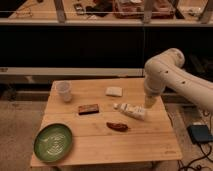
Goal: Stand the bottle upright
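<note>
A dim room with a dark shelving unit along the back wall holds a light wooden table on a speckled floor. In the camera view, the white arm bends down from the right. Its gripper hangs high over the right part of the table; whether it is spread or pressed together cannot be told. The bottle lies on its side just below and left of the gripper, its capped end pointing away to the left and its base end nearest the gripper. A flat white block sits left of the gripper and farther back. A brown block lies well to its left, with a translucent cup beyond that. A reddish-brown pepper lies nearer the front and left of the gripper. A green plate rests at the far front-left corner.
</note>
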